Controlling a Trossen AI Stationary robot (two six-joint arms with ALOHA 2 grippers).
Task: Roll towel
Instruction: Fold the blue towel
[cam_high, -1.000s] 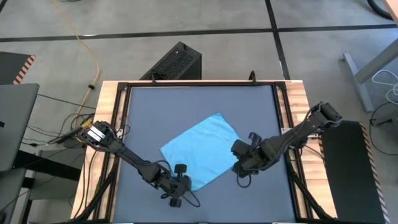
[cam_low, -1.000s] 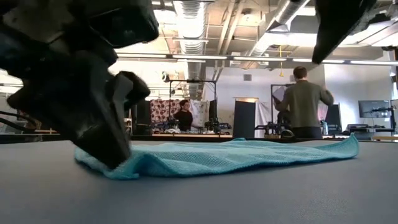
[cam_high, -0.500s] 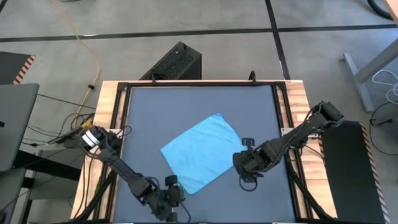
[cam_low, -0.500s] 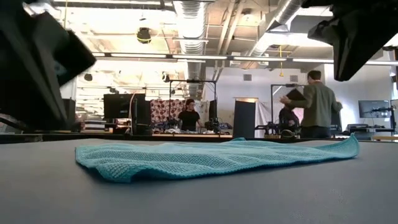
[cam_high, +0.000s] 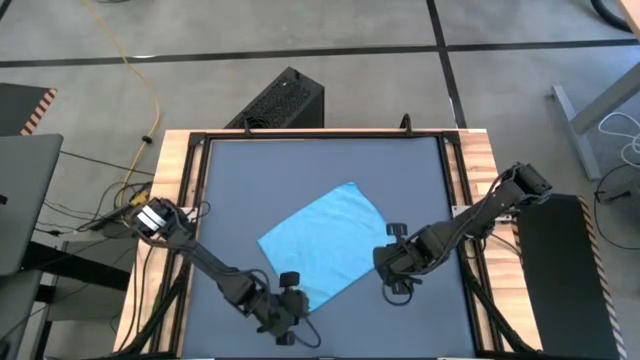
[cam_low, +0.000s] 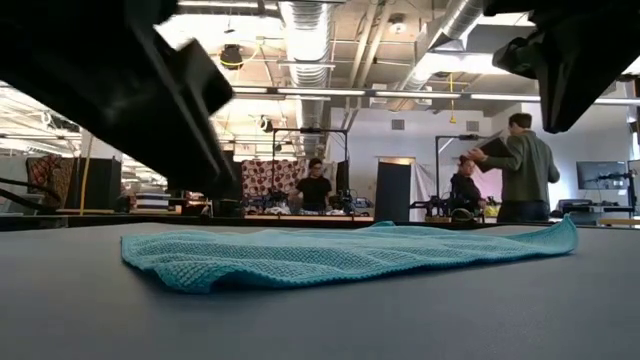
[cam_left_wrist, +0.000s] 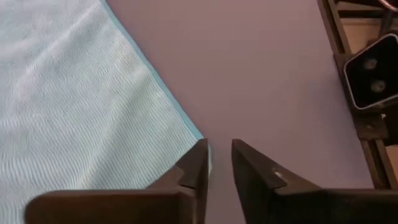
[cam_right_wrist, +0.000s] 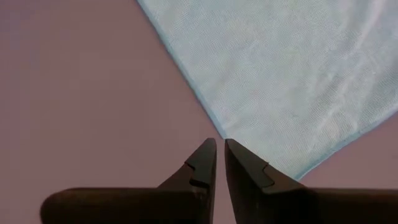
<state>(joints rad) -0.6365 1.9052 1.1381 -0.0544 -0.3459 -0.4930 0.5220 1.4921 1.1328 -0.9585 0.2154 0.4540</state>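
Note:
The light blue towel (cam_high: 325, 245) lies flat and spread out on the dark grey tabletop (cam_high: 260, 180), turned diagonally. It also shows in the low view (cam_low: 340, 255). My left gripper (cam_high: 290, 302) hovers over the towel's near corner (cam_left_wrist: 200, 138), its fingers a little apart (cam_left_wrist: 219, 149). My right gripper (cam_high: 392, 264) hovers at the towel's right corner (cam_right_wrist: 219, 130), its fingers slightly apart. In the low view both grippers (cam_low: 150, 90) (cam_low: 570, 60) hang above the cloth and touch nothing.
The table's wooden frame (cam_high: 480, 200) borders the dark top on all sides. A small camera block (cam_left_wrist: 373, 68) sits at the table's near edge. A black box (cam_high: 280, 100) stands on the floor beyond the far edge. People stand in the room behind (cam_low: 520, 170).
My left gripper has lifted off the towel's near corner, swung away toward the near left, then come back over that corner, staying raised. My right gripper has shifted slightly toward the near edge and a little lower. The towel has stayed flat in place.

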